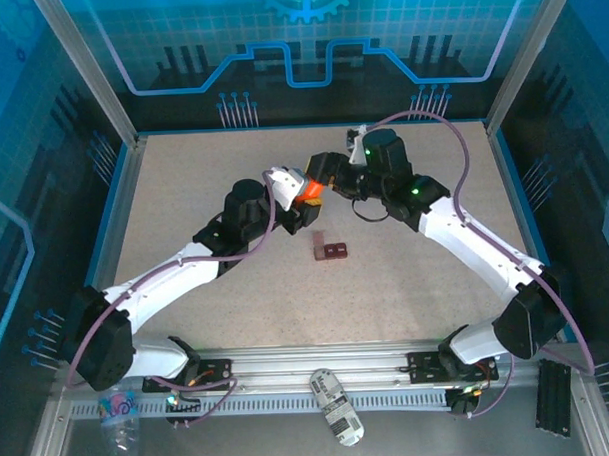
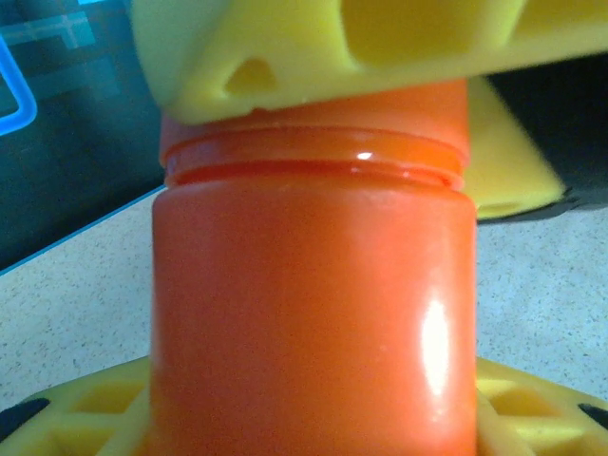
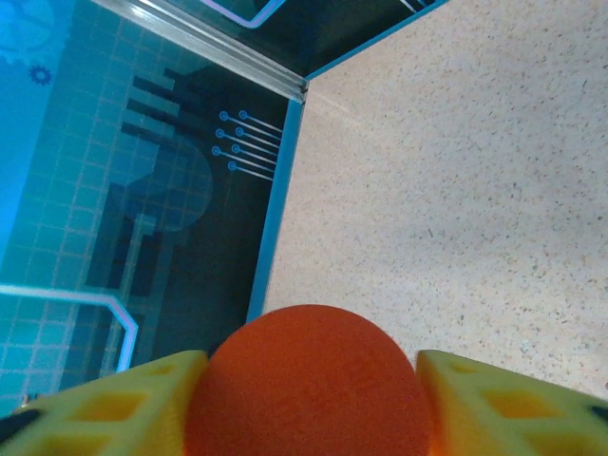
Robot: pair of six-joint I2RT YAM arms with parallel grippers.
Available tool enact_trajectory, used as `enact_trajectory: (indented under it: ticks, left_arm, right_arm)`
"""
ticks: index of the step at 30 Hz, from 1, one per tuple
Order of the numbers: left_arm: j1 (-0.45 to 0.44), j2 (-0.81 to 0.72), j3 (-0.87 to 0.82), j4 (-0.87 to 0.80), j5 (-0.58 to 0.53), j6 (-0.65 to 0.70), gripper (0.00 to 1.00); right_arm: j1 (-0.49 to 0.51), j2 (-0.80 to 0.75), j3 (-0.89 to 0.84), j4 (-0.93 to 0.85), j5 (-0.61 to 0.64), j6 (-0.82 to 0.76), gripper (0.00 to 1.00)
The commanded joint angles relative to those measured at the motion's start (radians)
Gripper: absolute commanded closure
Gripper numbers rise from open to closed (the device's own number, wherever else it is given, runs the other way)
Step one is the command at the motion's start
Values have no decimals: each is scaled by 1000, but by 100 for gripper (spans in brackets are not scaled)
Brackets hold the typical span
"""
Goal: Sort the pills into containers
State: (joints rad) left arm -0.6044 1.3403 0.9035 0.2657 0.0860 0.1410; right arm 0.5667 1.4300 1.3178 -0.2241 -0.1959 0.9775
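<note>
My left end effector [image 1: 303, 195] is closed around the body of the orange bottle [image 2: 313, 304]. In the left wrist view, my yellow fingers [image 2: 76, 418] press against the bottle on both sides, low on its wall. I hold it above the worktop [image 1: 183, 192], about midway between the left and right edges and somewhat nearer the far edge than the near one.

My right end effector [image 1: 329, 177] meets the bottle from the other end and is closed on the orange cap [image 3: 309, 380]. In the right wrist view, its fingers [image 3: 494, 399] touch the round cap on both sides. In the left wrist view, one of them lies right across the cap, just above the ridged ring at the bottle's neck.

The containers [image 1: 330, 250], one small dark red-brown box, rest flat on the worktop near its middle. They lie towards the near edge from both end effectors and are clear of them. I cannot tell what lies in the wells.

Beyond the near edge, a grey bottle [image 1: 336, 407] lies on its side on the metal frame.
</note>
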Motion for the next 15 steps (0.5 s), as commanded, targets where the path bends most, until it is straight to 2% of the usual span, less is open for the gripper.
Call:
enact_trajectory:
  ticks: [1, 3, 6, 11, 15]
  left_arm:
    - [-9, 1, 24, 39, -7, 13, 100]
    - [-8, 2, 25, 41, -10, 4, 100]
    - [-7, 0, 35, 26, -2, -19, 100]
    - [19, -17, 65, -25, 155, -86, 100]
    - [45, -35, 76, -31, 309, -132, 100]
  right_arm:
    - [12, 10, 23, 3, 4, -13, 58]
    - [10, 11, 16, 13, -21, -27, 65]
    - [-2, 12, -12, 59, -84, -52, 70]
    - [-85, 3, -76, 163, -223, -137, 75]
    - [-200, 17, -116, 342, -550, -352, 71]
